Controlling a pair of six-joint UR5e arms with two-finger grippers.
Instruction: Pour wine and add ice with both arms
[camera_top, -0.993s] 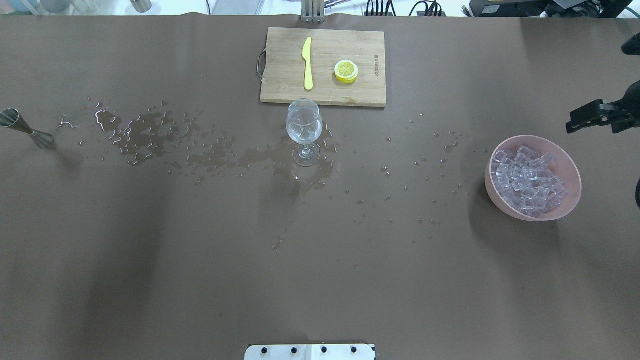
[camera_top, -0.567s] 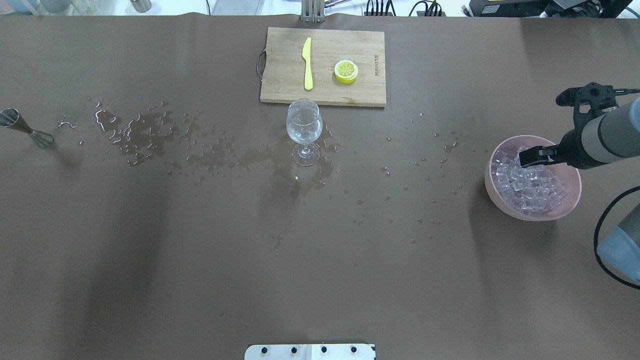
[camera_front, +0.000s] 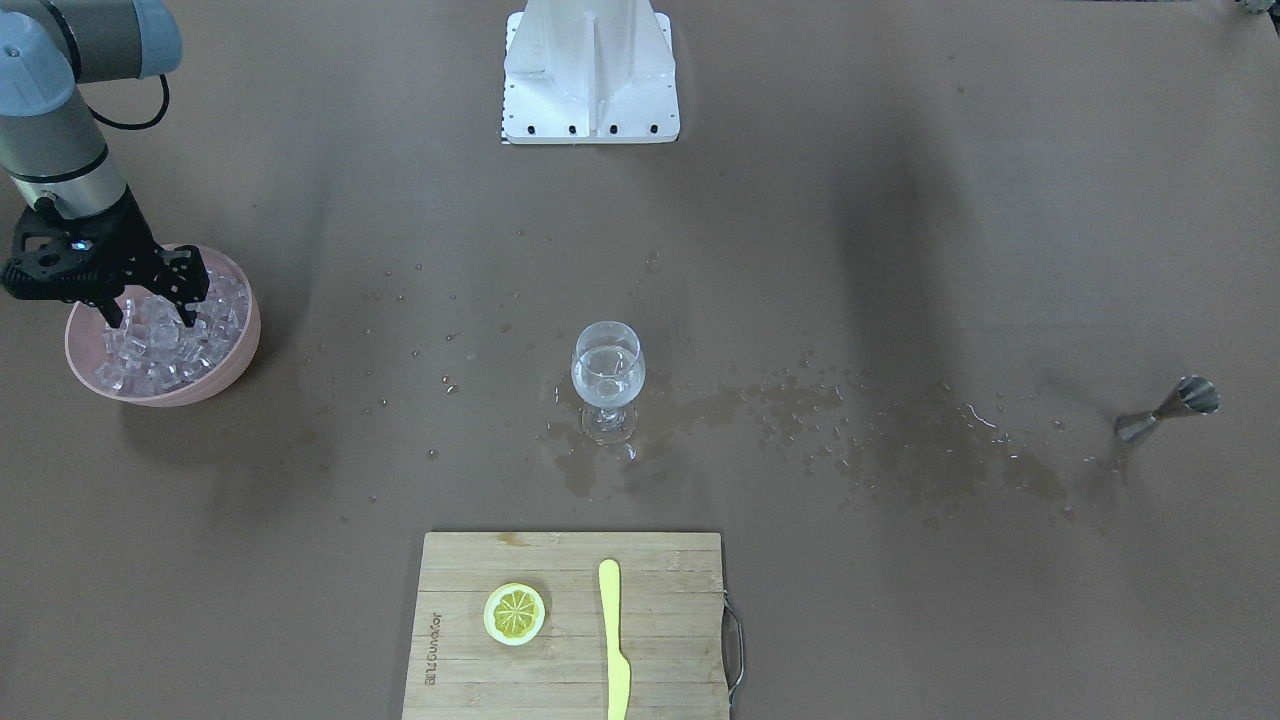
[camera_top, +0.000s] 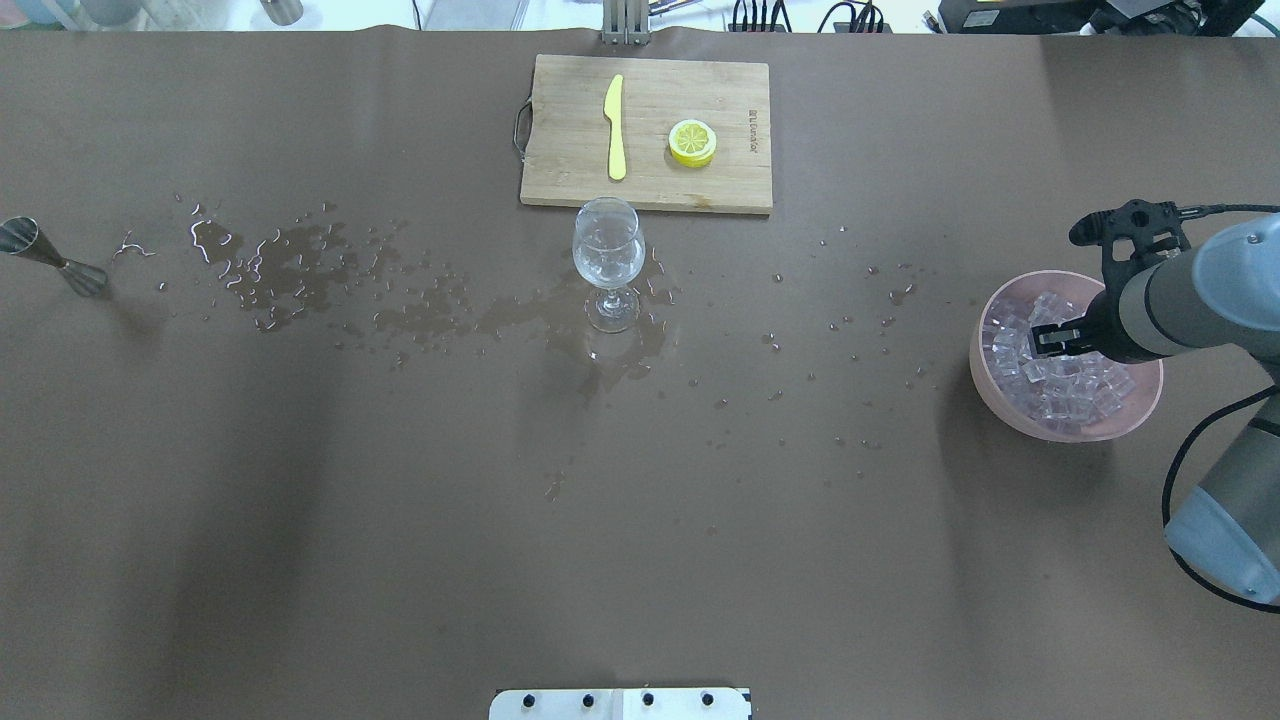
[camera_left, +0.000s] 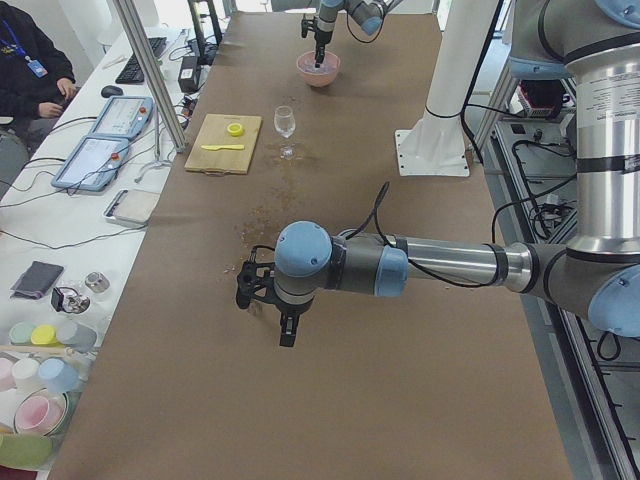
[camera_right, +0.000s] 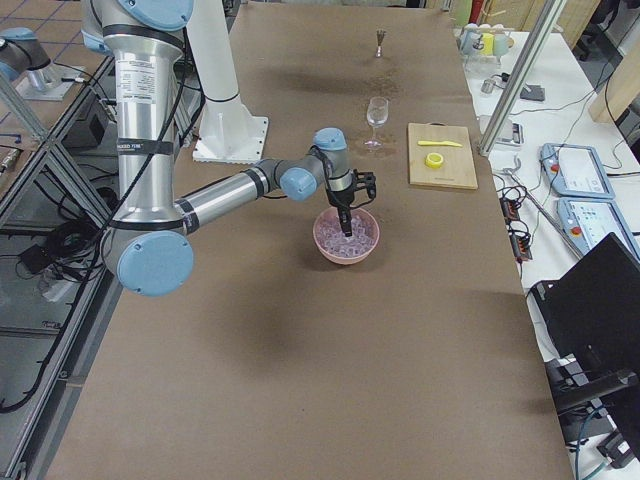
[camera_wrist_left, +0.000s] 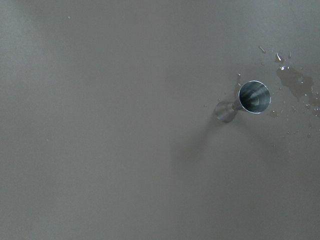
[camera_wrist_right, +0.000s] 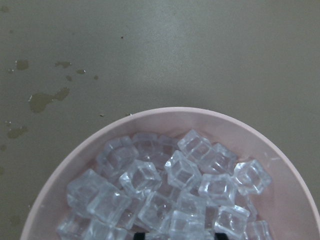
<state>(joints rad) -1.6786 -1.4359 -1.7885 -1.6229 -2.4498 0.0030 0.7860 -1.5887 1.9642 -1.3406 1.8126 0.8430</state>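
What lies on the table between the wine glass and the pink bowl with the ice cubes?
No object: only scattered water drops lie between the wine glass and the pink bowl, as the overhead view shows.

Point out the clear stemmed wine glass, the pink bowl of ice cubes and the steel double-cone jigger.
clear stemmed wine glass (camera_top: 608, 245): overhead exterior view, on its rounded bowl.
pink bowl of ice cubes (camera_top: 985, 390): overhead exterior view, on its bare left wall.
steel double-cone jigger (camera_top: 60, 264): overhead exterior view, on its narrow waist.
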